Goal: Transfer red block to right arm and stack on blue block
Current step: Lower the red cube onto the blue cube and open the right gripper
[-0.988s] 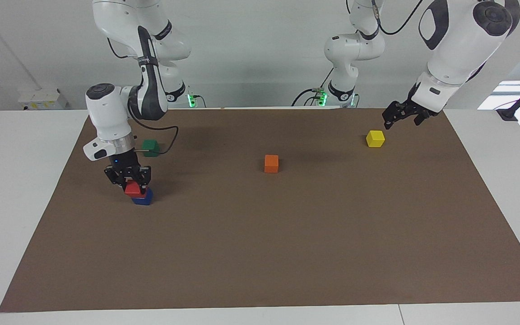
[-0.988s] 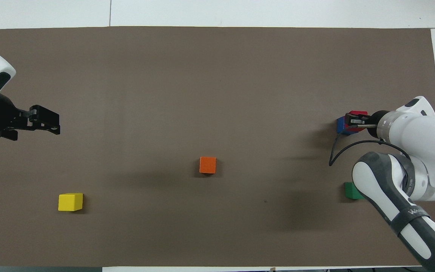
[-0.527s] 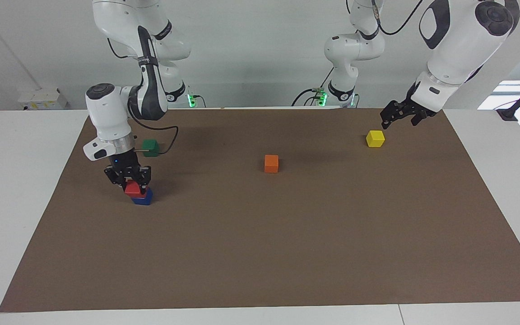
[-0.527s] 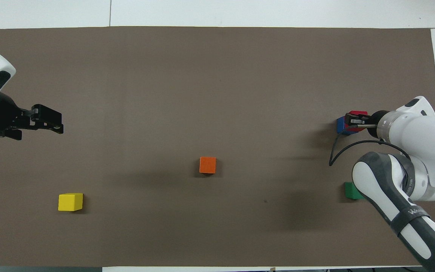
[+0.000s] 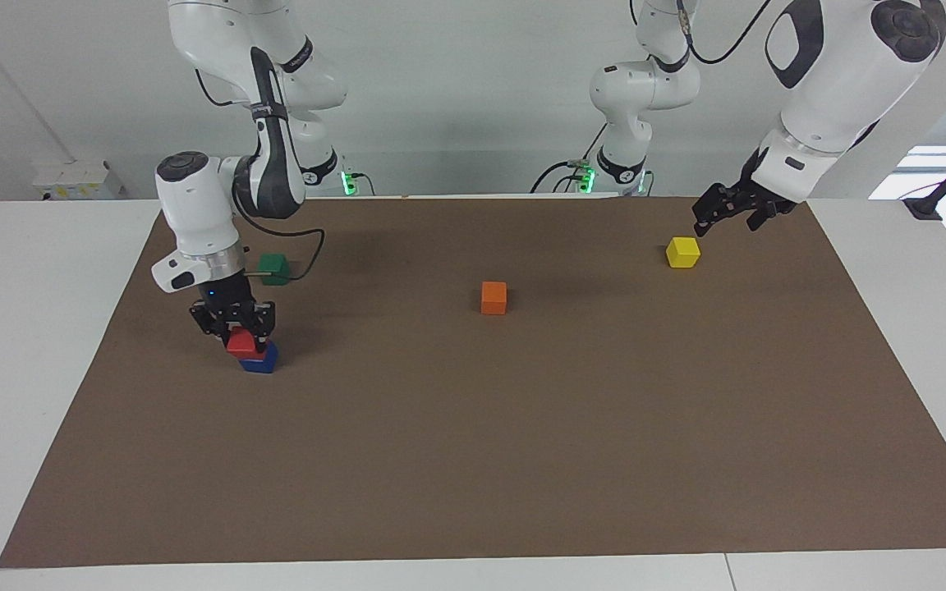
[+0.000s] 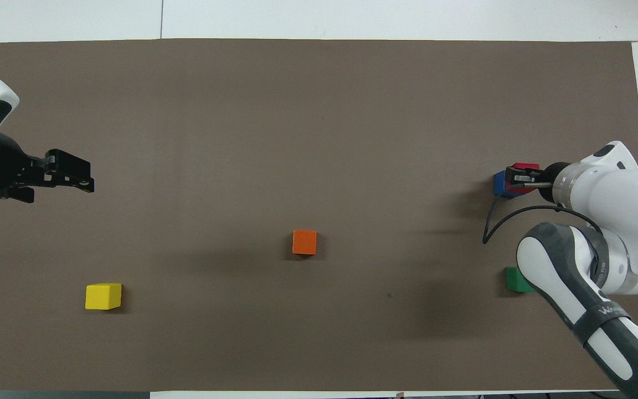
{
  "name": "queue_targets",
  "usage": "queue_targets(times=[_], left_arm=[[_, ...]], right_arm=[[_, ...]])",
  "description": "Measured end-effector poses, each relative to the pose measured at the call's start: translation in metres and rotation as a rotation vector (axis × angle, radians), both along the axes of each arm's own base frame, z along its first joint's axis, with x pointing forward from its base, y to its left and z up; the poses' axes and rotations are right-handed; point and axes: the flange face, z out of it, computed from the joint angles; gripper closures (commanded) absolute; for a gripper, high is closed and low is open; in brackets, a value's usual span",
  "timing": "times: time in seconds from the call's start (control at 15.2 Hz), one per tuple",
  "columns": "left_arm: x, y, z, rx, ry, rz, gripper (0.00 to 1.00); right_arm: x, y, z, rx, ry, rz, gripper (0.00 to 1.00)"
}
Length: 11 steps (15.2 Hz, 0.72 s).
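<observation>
The red block (image 5: 241,342) rests on the blue block (image 5: 261,359) at the right arm's end of the brown mat, sitting a little askew on it. My right gripper (image 5: 236,332) points down over the stack with its fingers partly open around the red block's sides. In the overhead view the red block (image 6: 525,166) and blue block (image 6: 498,183) show partly under the right gripper (image 6: 519,178). My left gripper (image 5: 725,218) hangs open and empty in the air over the mat beside the yellow block (image 5: 683,252); it also shows in the overhead view (image 6: 75,176).
An orange block (image 5: 493,297) lies mid-mat. A dark green block (image 5: 274,268) sits nearer to the robots than the stack, next to the right arm's wrist cable. The brown mat (image 5: 473,460) covers the white table.
The left gripper has hardly moved. The right gripper and the red-on-blue stack have not moved.
</observation>
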Motion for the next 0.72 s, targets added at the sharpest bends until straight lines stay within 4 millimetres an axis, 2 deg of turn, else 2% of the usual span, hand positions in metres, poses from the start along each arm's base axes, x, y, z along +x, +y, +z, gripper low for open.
queue_targets(times=[0.07,0.4,0.59,0.72], left_arm=[[0.0,0.0,0.0,0.0,0.0,0.0,0.0],[0.0,-0.002,0.0,-0.001,-0.002,-0.003,0.0],[0.0,0.0,0.0,-0.001,-0.002,0.0,0.0],[0.0,0.0,0.0,-0.001,-0.002,0.001,0.0]], right_arm=[[0.0,0.0,0.0,0.001,0.008,0.0,0.09],[0.005,0.001,0.008,0.007,0.066,0.0,0.06],[0.013,0.001,0.026,0.016,0.13,-0.003,0.06],[0.02,0.002,0.046,0.021,0.178,0.001,0.06]])
